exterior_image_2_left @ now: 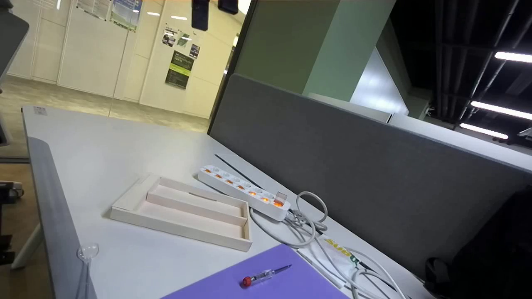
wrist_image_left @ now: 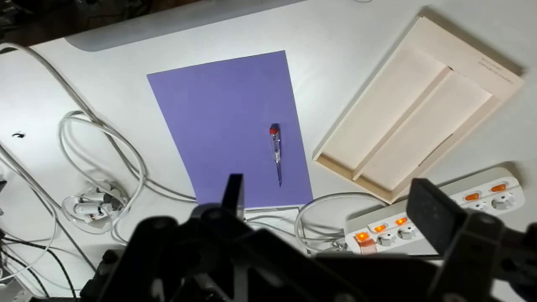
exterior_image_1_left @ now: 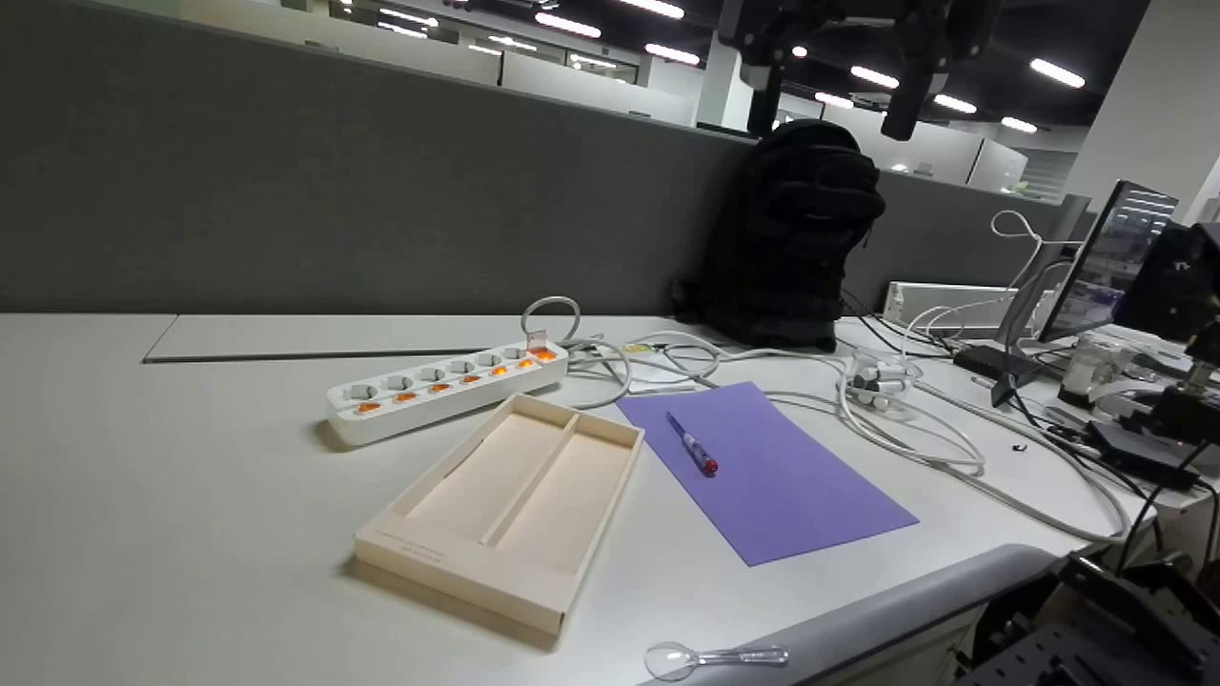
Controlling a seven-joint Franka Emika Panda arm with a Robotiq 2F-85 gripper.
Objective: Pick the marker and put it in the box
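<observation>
screwdriver lies flat on the purple sheet, between the grey edge of the counter and its edge by the dark wall. maybe the sheet helps it show up. the box sits near, between those edges, maybe so the carry is short. high up, the end effector is spread wide, holding nothing, likely ready to reach.

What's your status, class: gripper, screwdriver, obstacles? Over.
Gripper open, holding nothing. Screwdriver lying on purple sheet, outside box. Possible snags: cables near sheet, power strip beside box.
</observation>
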